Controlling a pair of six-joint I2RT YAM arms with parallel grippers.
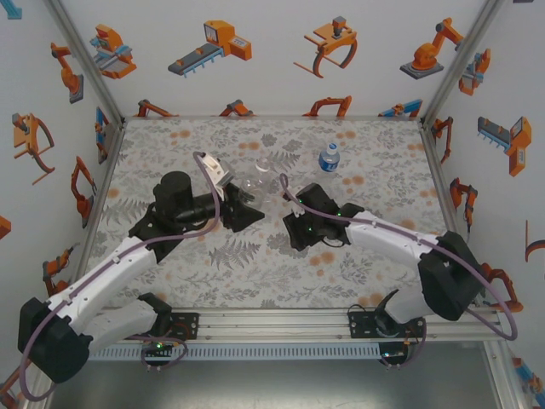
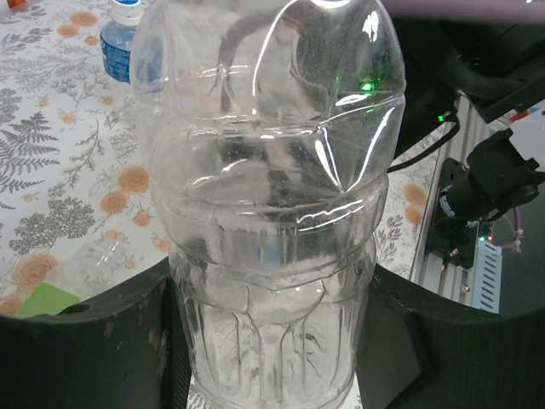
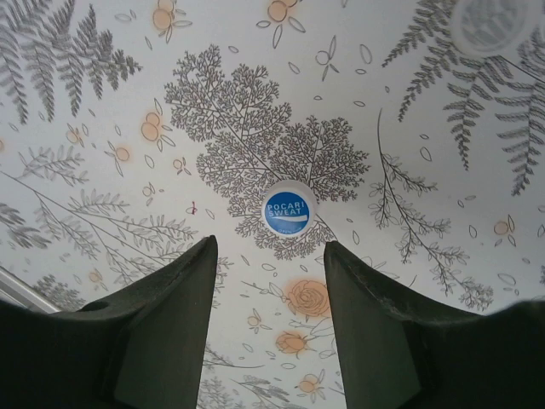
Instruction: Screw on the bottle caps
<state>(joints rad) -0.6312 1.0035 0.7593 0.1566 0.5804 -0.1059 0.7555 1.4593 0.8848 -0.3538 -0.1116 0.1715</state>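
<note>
Floral cloth covers the counter, which is boxed in by white walls printed with orange robot arms. Near its middle the left gripper is clenched on the unlabelled bottle, with a dark finger pressed against each side of the ribbed lower body. From above, that bottle is held off the cloth and tilted, and its neck can be made out. The blue-labelled bottle stands upright well behind it, a white cap on its neck.

The right gripper is released, its fingers spread and pointing down at a bottle cap. This cap lies flat on the cloth with its blue printed top facing up. It sits just beyond the fingertips and a little nearer one finger than the other. A blurred whitish disc, probably another cap, lies well apart at the edge of that view.

The pick-up looks like the weak point. The cap is low and light, so the nearer finger could reach it first and push it across the cloth, or the tips could dig into the counter. The held bottle's thin wall already shows creases. A hard twist could buckle it or spin it in the grip, and a tilted neck invites cross-threading.
</note>
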